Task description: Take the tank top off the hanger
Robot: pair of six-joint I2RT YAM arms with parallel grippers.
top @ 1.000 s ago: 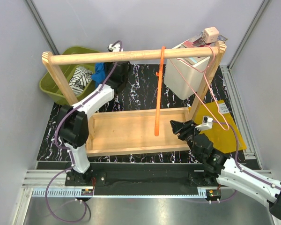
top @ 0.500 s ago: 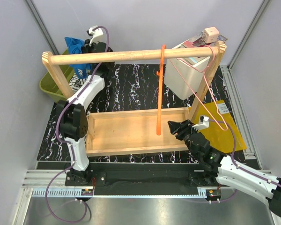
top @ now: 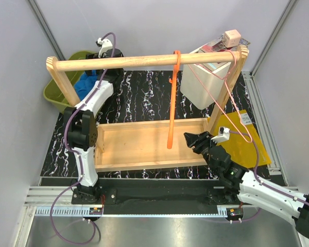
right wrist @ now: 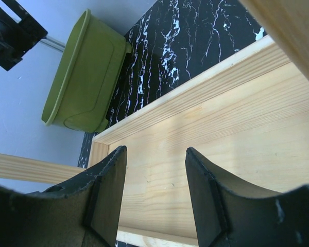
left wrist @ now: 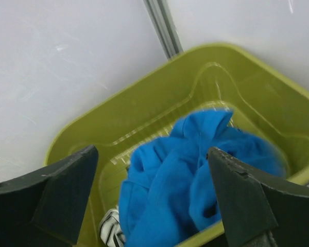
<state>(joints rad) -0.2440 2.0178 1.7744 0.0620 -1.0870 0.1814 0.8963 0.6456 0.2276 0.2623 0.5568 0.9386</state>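
The blue tank top (left wrist: 195, 170) lies crumpled inside the green bin (left wrist: 144, 98), also visible at the back left in the top view as the tank top (top: 86, 82). My left gripper (left wrist: 152, 154) hovers directly above it, open wide, touching nothing. The orange hanger (top: 173, 98) hangs bare from the wooden rail (top: 144, 61), its lower end over the wooden base tray (top: 139, 144). My right gripper (top: 193, 140) sits low at the tray's right end, beside the hanger's tip, open and empty; in its wrist view the right gripper (right wrist: 155, 152) frames only bare wood.
A striped garment (left wrist: 110, 229) lies under the blue cloth in the bin. A white box (top: 203, 82) stands behind, and a thin pink hanger (top: 224, 92) hangs at the rail's right end. A yellow sheet (top: 247, 139) lies right of the tray.
The left gripper carried the blue top from under the rail to over the bin, then opened; the top dropped into the bin. The orange hanger's lower end swung slightly left.
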